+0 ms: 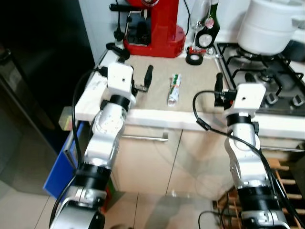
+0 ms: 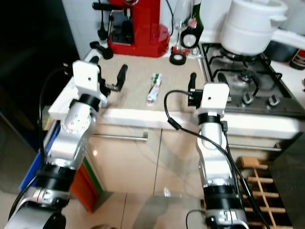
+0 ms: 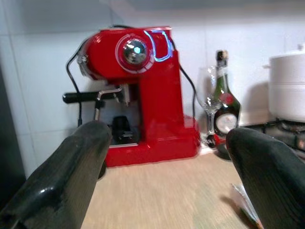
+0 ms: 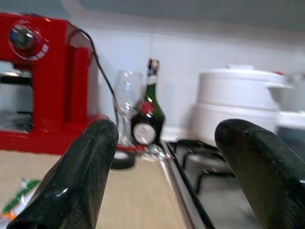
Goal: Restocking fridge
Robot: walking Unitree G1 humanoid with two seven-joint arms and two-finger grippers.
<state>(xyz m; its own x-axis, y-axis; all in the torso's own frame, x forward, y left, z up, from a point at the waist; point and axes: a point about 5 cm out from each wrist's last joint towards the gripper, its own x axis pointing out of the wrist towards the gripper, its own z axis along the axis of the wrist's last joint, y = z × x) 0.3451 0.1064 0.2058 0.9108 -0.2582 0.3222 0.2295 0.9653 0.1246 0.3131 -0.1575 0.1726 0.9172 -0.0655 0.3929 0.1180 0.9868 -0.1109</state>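
A small white, green and red tube-shaped packet (image 1: 174,89) lies flat on the beige counter (image 1: 162,67), between my two arms. My left gripper (image 3: 167,157) is open and empty above the counter's left part, left of the packet and aimed at the red coffee machine. One of its fingers (image 1: 148,76) stands a short way from the packet. My right gripper (image 4: 162,162) is also open and empty, at the counter's front edge to the right of the packet, beside the hob. The packet's end shows low in the right wrist view (image 4: 16,202).
A red coffee machine (image 1: 155,24), a wine glass (image 4: 125,102), a green bottle (image 1: 209,24) and a black tape roll (image 1: 194,58) stand at the back. A white pot (image 1: 269,24) sits on the gas hob (image 1: 257,76). A dark appliance (image 1: 33,71) stands left, a wooden rack (image 1: 281,176) low right.
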